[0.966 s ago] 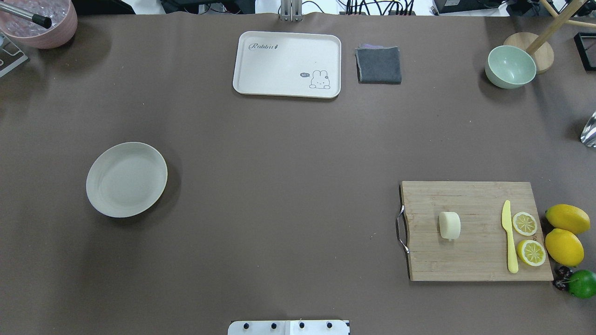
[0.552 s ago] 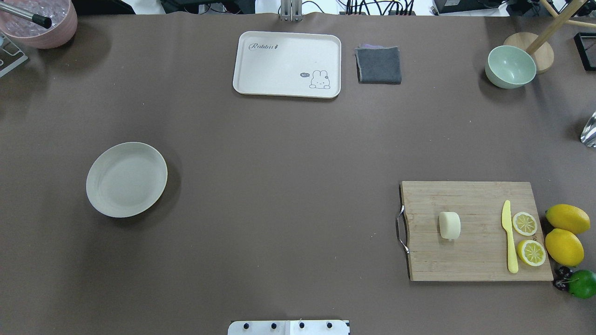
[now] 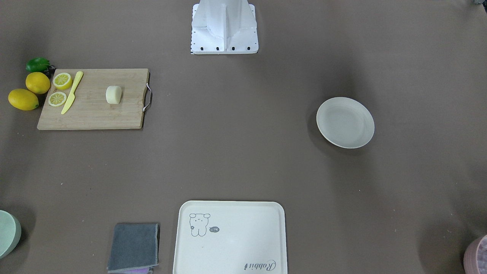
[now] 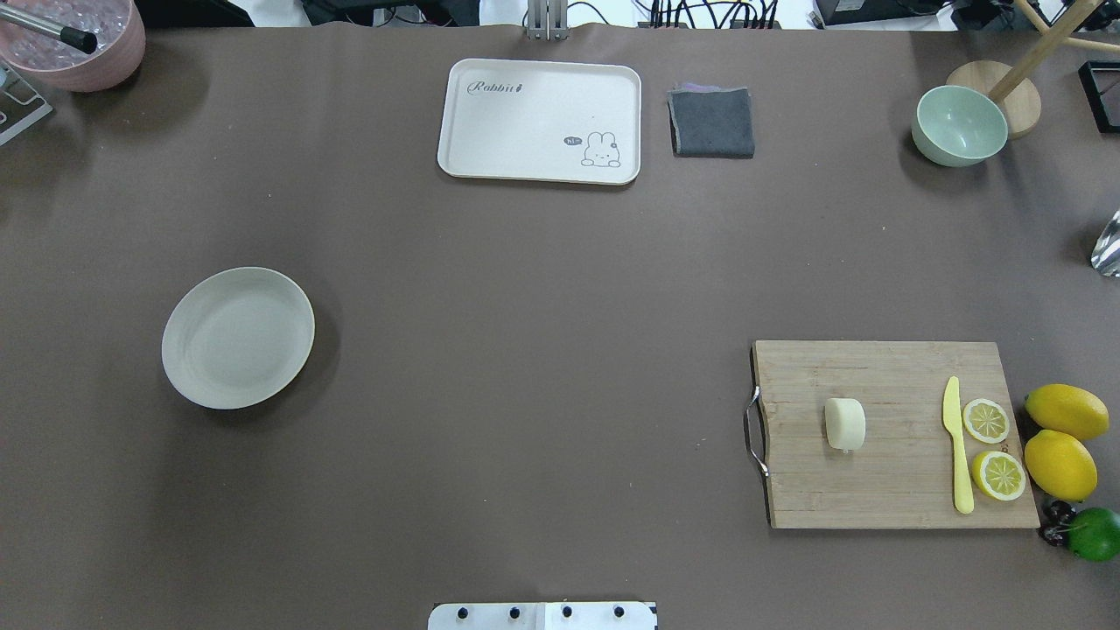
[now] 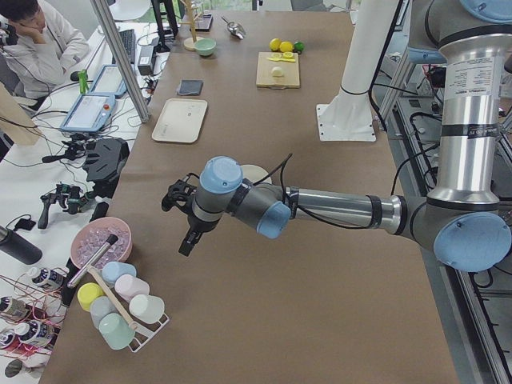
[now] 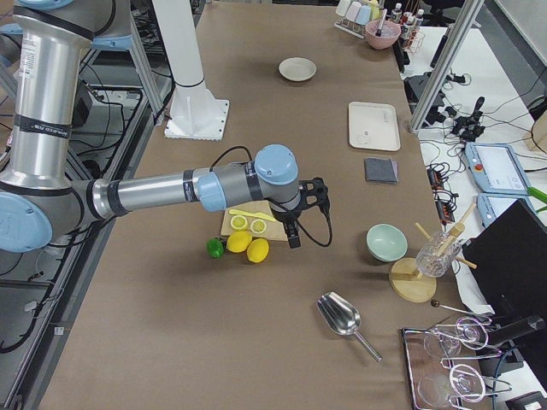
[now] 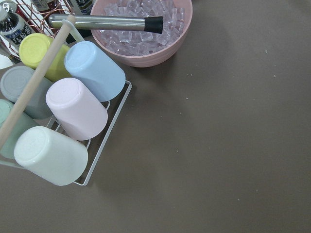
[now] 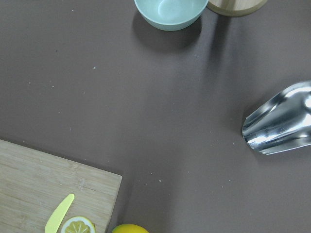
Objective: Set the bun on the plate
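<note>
The pale cream bun [image 4: 845, 424] [image 3: 113, 94] lies on its side on a wooden cutting board [image 4: 875, 490] at the table's right. Far off at the left sits the round off-white plate [image 4: 238, 338] [image 3: 345, 122], with nothing on it. Neither gripper appears in the overhead or front views. In the exterior left view my left gripper [image 5: 186, 245] hangs above the table near the plate's end. My right gripper [image 6: 293, 239] shows in the exterior right view, hovering by the board's far end. Both are open.
On the board lie a yellow knife [image 4: 958, 446] and two lemon slices [image 4: 986, 420]; lemons [image 4: 1060, 464] and a lime sit beside it. A cream tray [image 4: 540, 121], grey cloth [image 4: 712, 122] and green bowl [image 4: 959, 125] stand at the back. Pink ice bowl [image 7: 141, 29] and cup rack [image 7: 63, 111] at far left.
</note>
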Controlling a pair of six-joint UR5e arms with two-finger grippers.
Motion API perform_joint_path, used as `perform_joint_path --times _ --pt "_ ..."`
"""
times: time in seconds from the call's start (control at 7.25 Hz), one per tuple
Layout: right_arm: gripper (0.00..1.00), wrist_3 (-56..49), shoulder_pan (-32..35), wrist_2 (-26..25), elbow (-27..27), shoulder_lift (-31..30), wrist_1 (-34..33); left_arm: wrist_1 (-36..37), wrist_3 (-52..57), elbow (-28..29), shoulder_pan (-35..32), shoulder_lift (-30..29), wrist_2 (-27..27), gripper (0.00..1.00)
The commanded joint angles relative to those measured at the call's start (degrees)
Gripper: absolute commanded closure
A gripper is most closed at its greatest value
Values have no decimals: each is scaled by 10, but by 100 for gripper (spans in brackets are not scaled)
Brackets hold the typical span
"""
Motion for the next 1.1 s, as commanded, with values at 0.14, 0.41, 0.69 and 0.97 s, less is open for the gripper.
perform_joint_path --times 0.14,0.41,0.69,0.97 --pt "0 205 -42 -7 -25 -1 100 -4 -135 -3 97 -18 -35 2" --pt "0 323 -125 -53 8 10 95 -65 -278 2 165 -23 -34 2" --pt "0 412 -209 -118 20 25 93 -96 -355 12 233 -25 -30 2" --pt "0 417 -215 -116 21 26 97 -186 -440 67 292 -49 -30 2"
